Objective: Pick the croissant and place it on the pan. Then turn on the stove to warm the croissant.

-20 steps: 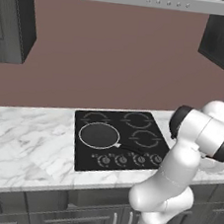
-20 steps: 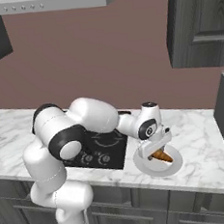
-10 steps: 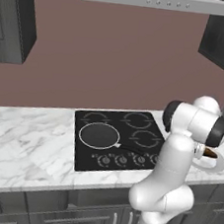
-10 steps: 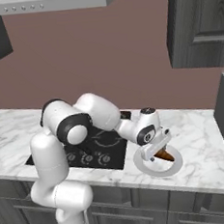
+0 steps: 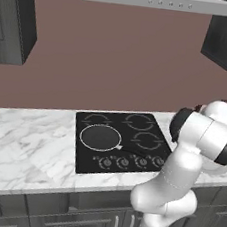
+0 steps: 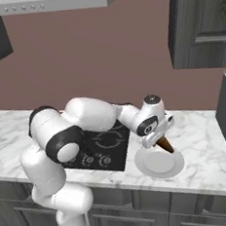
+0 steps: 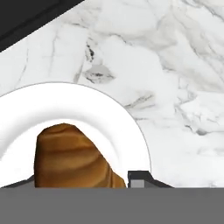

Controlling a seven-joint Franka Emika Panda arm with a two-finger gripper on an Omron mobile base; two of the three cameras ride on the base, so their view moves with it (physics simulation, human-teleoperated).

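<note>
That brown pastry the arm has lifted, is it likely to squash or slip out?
The croissant looks small beside the plate, so probably light. It hangs tilted from the gripper, so it might pivot or slip. Its layered crust suggests it could crush under a firm squeeze.

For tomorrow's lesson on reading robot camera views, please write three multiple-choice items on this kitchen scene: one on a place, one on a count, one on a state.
1. Where is the pan?
A. On the front left burner of the stove
B. On the white plate
C. On the marble counter right of the stove

2. How many knobs run along the stove's front edge?
A. Two
B. Four
C. Six

3. What is the state of the croissant?
A. Lying in the pan
B. Held in the gripper, lifted above the plate
C. Lying flat on the counter

Answers:
1. A: the left base view shows the round pan over that burner.
2. B: four small round knobs sit in a row.
3. B: the right base view shows it at the fingers, clear of the plate; the hand view shows it between the tips.
</note>
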